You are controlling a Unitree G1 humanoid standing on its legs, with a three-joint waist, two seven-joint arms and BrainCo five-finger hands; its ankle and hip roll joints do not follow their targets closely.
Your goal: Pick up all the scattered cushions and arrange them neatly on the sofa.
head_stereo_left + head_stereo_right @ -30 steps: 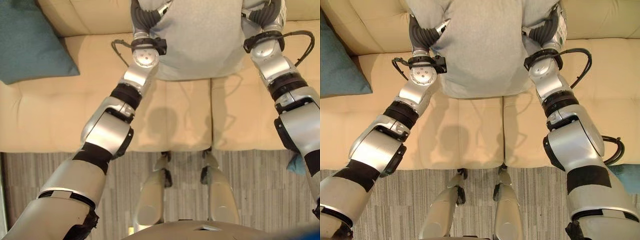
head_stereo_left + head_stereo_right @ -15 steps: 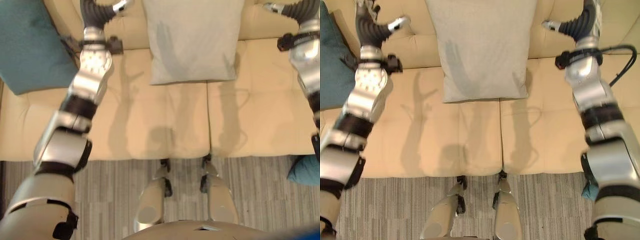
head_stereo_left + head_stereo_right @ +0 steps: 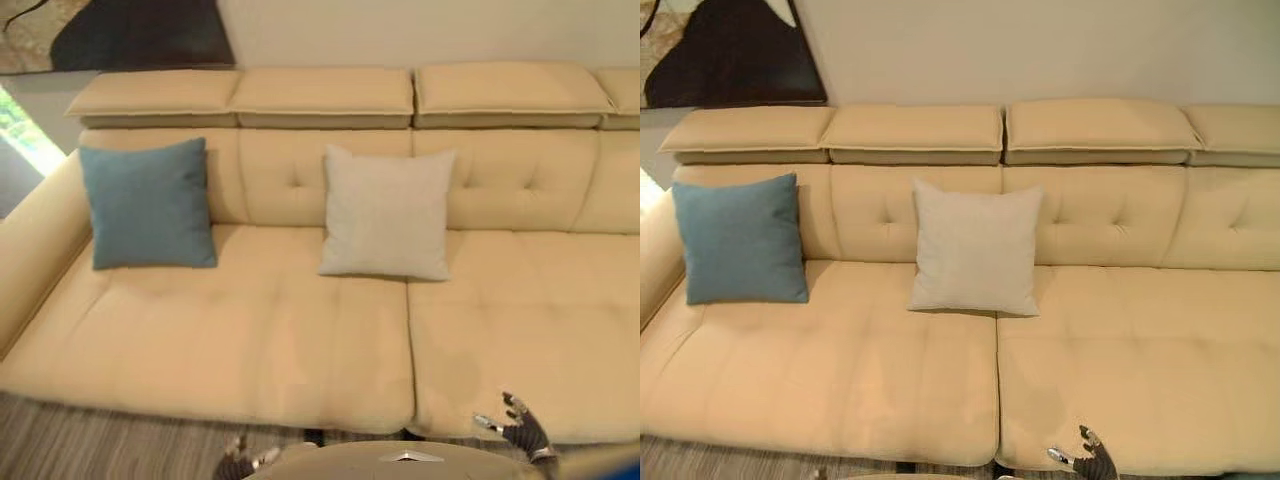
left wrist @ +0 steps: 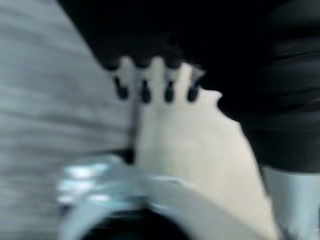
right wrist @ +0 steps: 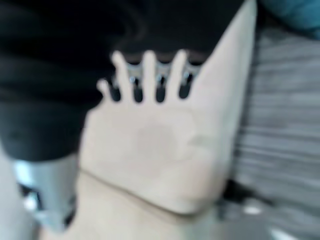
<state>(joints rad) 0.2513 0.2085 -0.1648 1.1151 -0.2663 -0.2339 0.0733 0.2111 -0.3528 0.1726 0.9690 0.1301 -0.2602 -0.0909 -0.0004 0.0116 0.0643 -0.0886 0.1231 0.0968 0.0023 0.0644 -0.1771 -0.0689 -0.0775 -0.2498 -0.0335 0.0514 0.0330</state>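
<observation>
While our left hand (image 3: pixel 238 462) and right hand (image 3: pixel 520 432) hang low with fingers spread, holding nothing, we count two cushions placed: teal cushion (image 3: pixel 146 205) by the sofa's (image 3: pixel 250 345) left end, grey cushion (image 3: pixel 385 213) mid-backrest. Another teal cushion (image 5: pixel 292 14) apparently remains on the floor.

Living room, beige sofa (image 3: pixel 940 380), wall picture (image 3: pixel 730 50)

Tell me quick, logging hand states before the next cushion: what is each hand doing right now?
Left hand: open, fingers straight, holding nothing.
Right hand: open, fingers spread, holding nothing.
</observation>
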